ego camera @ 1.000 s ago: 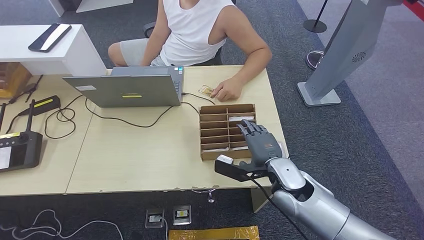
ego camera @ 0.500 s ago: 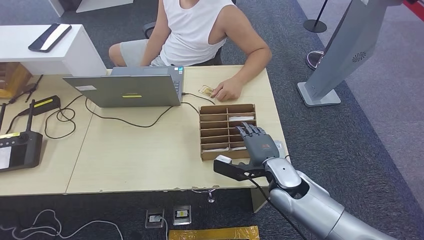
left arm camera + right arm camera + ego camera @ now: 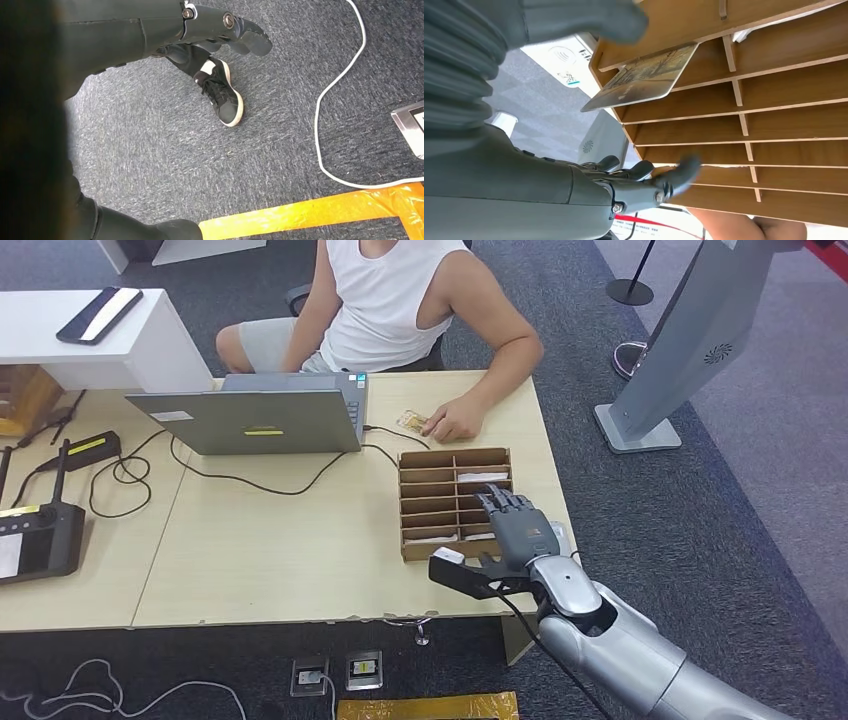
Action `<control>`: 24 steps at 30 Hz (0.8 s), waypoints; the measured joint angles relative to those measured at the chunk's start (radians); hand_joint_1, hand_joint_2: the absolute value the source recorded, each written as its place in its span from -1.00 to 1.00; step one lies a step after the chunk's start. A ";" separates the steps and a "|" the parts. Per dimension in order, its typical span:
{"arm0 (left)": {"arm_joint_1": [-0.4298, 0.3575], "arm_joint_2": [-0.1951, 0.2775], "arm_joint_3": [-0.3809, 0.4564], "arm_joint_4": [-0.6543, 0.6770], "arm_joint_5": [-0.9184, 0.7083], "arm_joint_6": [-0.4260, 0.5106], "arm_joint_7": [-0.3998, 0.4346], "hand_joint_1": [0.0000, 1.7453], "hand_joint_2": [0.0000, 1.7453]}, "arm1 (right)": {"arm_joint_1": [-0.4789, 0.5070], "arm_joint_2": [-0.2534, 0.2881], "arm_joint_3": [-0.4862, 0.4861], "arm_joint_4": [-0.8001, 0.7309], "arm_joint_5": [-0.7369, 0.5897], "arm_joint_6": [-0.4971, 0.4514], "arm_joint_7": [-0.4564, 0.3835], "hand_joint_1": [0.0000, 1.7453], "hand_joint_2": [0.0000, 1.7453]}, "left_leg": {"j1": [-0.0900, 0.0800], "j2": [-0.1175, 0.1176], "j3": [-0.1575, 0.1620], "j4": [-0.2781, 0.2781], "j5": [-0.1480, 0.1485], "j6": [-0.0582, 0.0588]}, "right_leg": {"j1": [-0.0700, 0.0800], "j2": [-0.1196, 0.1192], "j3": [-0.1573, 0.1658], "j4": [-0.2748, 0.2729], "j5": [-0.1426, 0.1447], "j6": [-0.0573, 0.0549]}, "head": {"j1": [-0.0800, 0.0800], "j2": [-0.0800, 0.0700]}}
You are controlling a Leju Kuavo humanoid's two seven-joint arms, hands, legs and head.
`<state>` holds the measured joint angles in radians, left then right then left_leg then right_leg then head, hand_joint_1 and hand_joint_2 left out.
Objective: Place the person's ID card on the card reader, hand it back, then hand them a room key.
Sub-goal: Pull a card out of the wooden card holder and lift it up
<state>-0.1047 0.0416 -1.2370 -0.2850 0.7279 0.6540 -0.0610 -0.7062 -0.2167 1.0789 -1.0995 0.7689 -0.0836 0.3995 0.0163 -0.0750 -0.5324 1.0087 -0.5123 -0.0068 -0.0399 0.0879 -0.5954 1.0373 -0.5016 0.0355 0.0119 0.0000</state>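
One step seems left: the person's hand (image 3: 455, 424) rests by the ID card (image 3: 411, 421) beyond the key rack (image 3: 452, 459), where the right hand (image 3: 512, 523) reaches empty, fingers apart, for a room key (image 3: 641, 78).

It looked like a reception or check-in desk in an office-like hall. A pale wooden desk (image 3: 300, 550) stood on grey carpet (image 3: 720, 500), with an open laptop (image 3: 255, 415) near its far edge, a wooden card rack (image 3: 430, 505) by its right edge, and a person (image 3: 400, 300) seated opposite. A stanchion base (image 3: 630, 290) stood beyond.
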 joint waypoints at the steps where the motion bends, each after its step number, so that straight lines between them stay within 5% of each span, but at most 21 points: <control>1: 0.000 0.000 0.000 0.000 0.000 0.000 0.000 -1.00 1.00 | 0.000 0.000 0.000 0.001 -0.002 0.001 0.001 1.00 1.00 | 0.000 0.000 0.000 0.000 0.000 0.000 | 0.000 0.000 0.000 0.000 0.000 0.000 | 0.000 0.000; 24: 0.000 0.000 0.000 0.000 0.000 -0.003 0.000 -1.00 1.00 | 0.000 -0.004 0.003 0.005 -0.025 0.013 0.009 1.00 1.00 | 0.000 0.000 0.000 0.000 0.000 0.000 | 0.000 0.000 0.000 0.000 0.000 0.000 | 0.000 0.000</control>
<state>-0.1046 0.0416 -1.2371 -0.2850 0.7279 0.6515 -0.0610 -0.7067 -0.2207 1.0819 -1.0948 0.7441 -0.0704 0.4082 0.0163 -0.0750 -0.5322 1.0087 -0.5123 -0.0069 -0.0399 0.0879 -0.5954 1.0372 -0.5016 0.0354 0.0118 0.0000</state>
